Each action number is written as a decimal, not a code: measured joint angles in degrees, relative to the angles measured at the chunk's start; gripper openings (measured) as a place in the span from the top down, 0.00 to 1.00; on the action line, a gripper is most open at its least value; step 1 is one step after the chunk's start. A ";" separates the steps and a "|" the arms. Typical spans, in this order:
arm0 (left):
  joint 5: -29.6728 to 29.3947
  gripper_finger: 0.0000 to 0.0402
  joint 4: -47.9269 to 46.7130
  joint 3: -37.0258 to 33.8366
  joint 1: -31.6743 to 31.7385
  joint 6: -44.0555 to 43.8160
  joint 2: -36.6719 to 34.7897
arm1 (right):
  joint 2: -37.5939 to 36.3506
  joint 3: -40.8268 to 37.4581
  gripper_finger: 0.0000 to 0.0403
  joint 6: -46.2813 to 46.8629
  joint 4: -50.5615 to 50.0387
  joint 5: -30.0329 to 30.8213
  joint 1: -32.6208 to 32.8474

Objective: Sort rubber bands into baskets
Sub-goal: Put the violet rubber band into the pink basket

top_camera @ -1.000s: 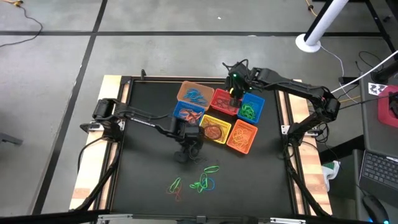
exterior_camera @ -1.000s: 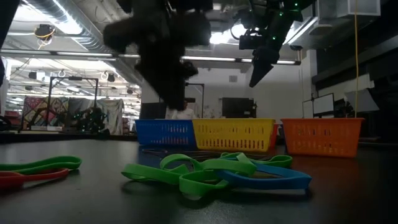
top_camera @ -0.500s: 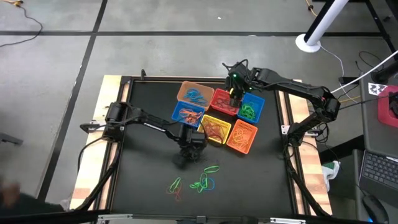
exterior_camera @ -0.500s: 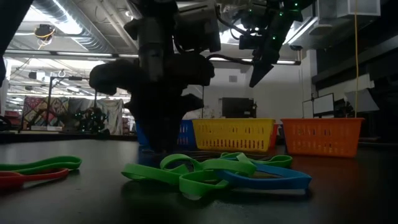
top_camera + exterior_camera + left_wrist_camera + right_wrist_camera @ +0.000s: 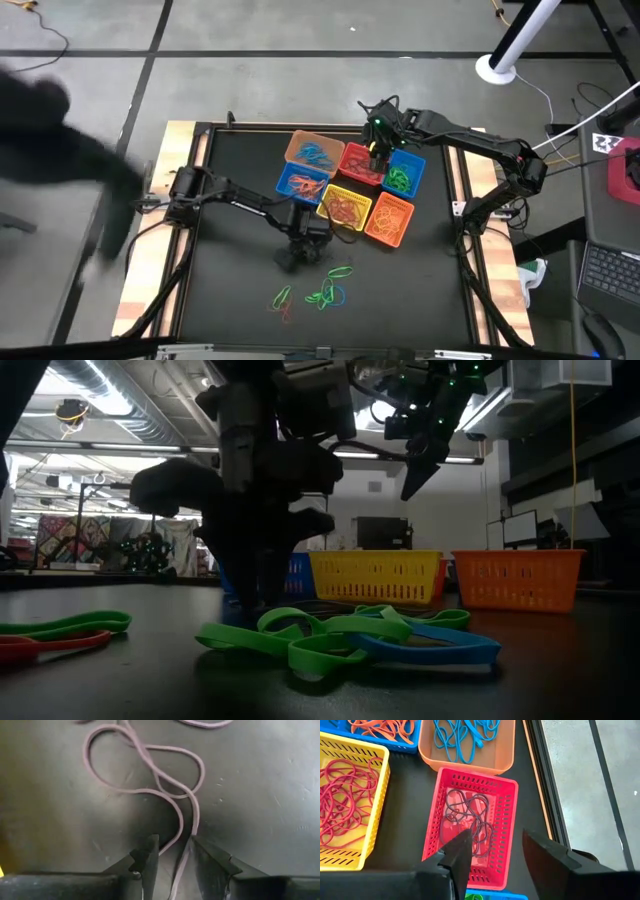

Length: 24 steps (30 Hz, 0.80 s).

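Note:
My left gripper (image 5: 172, 862) is open and low over the dark mat (image 5: 240, 290), just near of the baskets (image 5: 305, 243). Its fingers stand on either side of two strands of a dull purple rubber band (image 5: 145, 790) that lies flat on the mat. My right gripper (image 5: 492, 845) is open and empty above the red basket (image 5: 502, 795), which holds dark purple bands (image 5: 470, 820). Six baskets stand clustered: tan-orange (image 5: 313, 150), red (image 5: 360, 163), two blue (image 5: 403, 172) (image 5: 302, 180), yellow (image 5: 345, 207), orange (image 5: 389, 217). Loose green, blue and red bands (image 5: 328, 290) lie nearer the front.
In the low view the loose green and blue bands (image 5: 340, 635) lie close in front, more bands (image 5: 60, 625) at the left. A dark blurred shape, perhaps a person (image 5: 60, 150), is at the table's left side. Bare mat lies left of the baskets.
My left gripper has gone down to the mat and a little toward the table's near edge, away from the baskets. A dark blurred shape has come in at the table's left side.

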 joint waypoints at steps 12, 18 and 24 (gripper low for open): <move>-0.53 0.98 0.08 -0.09 -1.57 2.60 0.22 | 0.02 0.00 0.57 0.02 0.00 -1.51 0.00; -0.58 0.99 0.36 -0.24 -1.56 2.57 -1.15 | 0.02 0.00 0.57 0.01 -0.02 -1.49 0.00; 0.02 1.00 1.26 -0.50 -0.23 0.60 -5.53 | 0.02 0.00 0.57 0.01 -0.03 -1.49 0.00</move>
